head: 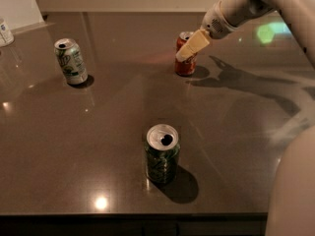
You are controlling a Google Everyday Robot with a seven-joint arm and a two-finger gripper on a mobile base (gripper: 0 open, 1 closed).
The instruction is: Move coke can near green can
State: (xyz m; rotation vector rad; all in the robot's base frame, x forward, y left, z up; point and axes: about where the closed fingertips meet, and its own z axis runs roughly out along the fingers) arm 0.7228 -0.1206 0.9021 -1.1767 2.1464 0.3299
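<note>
The red coke can (185, 65) stands upright at the back right of the dark table. The dark green can (162, 155) stands upright near the front middle, its silver top open. My gripper (190, 48) reaches in from the upper right and its pale fingers overlap the coke can's upper part. The coke can's top is partly hidden behind the fingers.
A paler white-silver can with green markings (72, 62) stands at the back left. A small white object (5, 32) sits at the far left edge. My arm (246, 4) crosses the upper right, and part of my body (293, 191) fills the lower right corner.
</note>
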